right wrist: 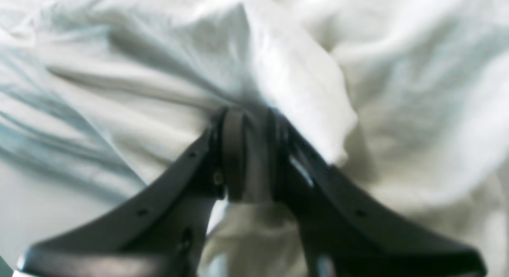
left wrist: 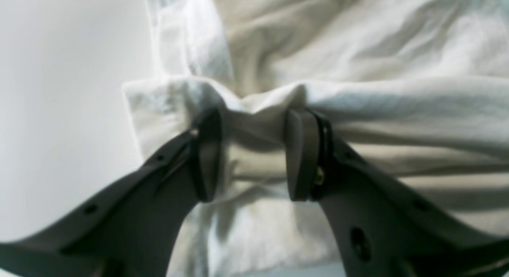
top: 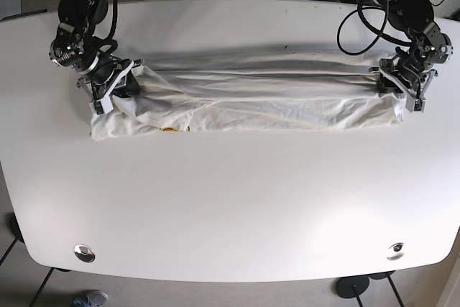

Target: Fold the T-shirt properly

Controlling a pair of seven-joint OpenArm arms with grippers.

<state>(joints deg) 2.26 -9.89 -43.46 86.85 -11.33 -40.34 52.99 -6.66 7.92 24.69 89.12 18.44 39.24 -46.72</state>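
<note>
The white T-shirt (top: 259,98) lies stretched in a long band across the far half of the white table (top: 230,206), with an upper layer folded over. My left gripper (top: 388,83) is at its right end; in the left wrist view the gripper (left wrist: 254,122) is partly open around a bunched edge of the shirt (left wrist: 397,50). My right gripper (top: 128,80) is at the shirt's left end; in the right wrist view the gripper (right wrist: 252,122) is shut on a fold of the shirt (right wrist: 139,62), which drapes over one finger.
Black cables (top: 359,12) hang over the table's back right edge near the left arm. A small yellowish print (top: 169,129) shows on the shirt's front edge at the left. Bare table surface stretches in front of the shirt.
</note>
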